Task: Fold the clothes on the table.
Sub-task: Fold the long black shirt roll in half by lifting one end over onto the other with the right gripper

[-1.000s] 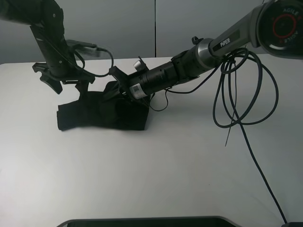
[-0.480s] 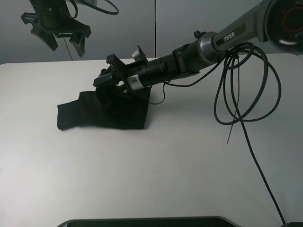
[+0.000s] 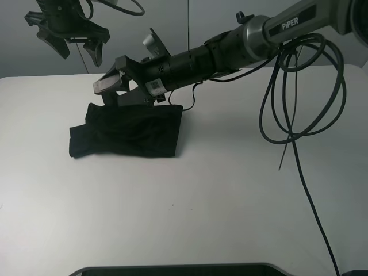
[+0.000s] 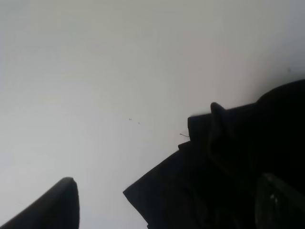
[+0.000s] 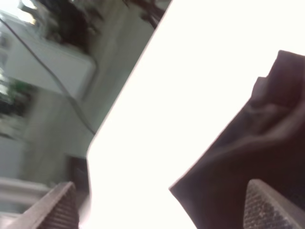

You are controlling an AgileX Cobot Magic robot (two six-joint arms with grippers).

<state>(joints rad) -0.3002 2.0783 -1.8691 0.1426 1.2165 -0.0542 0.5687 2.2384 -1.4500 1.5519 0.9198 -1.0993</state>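
Observation:
The clothes lie as a folded black bundle on the white table, left of centre. No print shows. My right gripper reaches across the middle and hangs open just above the bundle's far edge, with nothing between its fingers. The right wrist view shows the clothes below the spread fingertips. My left gripper is open and raised high at the far left, holding nothing. In its wrist view the clothes lie far below on the table.
Black cables loop down from the right arm over the table's right half. A dark object's edge shows at the front of the table. Grey wall panels stand behind.
My right gripper has opened, let go of the clothes and lifted up and to the left. The left gripper rose from the clothes to high at the far left, then held still.

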